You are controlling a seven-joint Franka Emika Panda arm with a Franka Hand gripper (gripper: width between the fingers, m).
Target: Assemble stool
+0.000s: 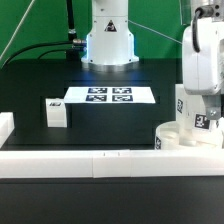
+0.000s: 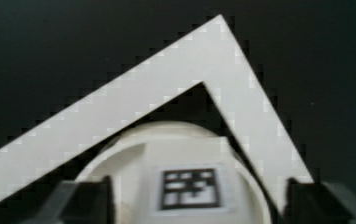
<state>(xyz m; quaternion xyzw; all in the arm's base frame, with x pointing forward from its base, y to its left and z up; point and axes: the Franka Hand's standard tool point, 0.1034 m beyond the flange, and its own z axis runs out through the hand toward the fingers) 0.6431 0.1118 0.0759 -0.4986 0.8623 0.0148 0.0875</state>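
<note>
My gripper (image 1: 204, 112) is at the exterior view's right, over the round white seat (image 1: 178, 141) that lies in the corner of the rails. It is shut on a white leg (image 1: 203, 123) with a tag, held upright and reaching down to the seat. In the wrist view the leg (image 2: 189, 165) fills the space between my fingers (image 2: 82, 202), and the gripper (image 2: 189, 204) closes on its sides. A second leg (image 1: 181, 101) stands on the seat. A third leg (image 1: 56, 113) lies on the table at the left.
The marker board (image 1: 108, 95) lies in the middle, before the robot base (image 1: 108, 45). White border rails run along the front (image 1: 90, 162) and the left (image 1: 5, 126). In the wrist view the rails (image 2: 175, 75) meet in a corner beyond the leg.
</note>
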